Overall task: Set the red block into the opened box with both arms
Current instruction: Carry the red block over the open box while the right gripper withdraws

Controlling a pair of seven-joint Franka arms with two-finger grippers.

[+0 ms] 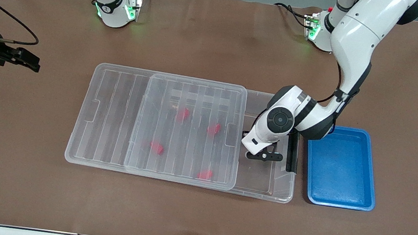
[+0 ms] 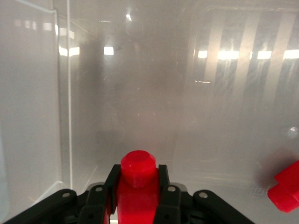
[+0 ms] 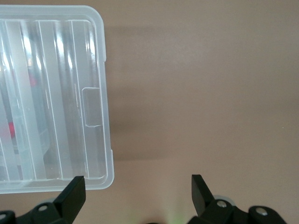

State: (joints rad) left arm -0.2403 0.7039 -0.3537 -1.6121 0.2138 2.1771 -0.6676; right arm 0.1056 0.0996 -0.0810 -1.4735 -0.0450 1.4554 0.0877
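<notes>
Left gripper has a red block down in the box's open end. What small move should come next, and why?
Probably open the left gripper and let go. It is shut on the red block, low inside the uncovered end of the box, so the block looks ready to drop there. The right gripper waits open over bare table by the lid.

Illumination is bright, even, from overhead. Glare streaks mark the ribbed lid. Soft shadows lie on the table. In the left wrist view, haze veils the box interior.
</notes>
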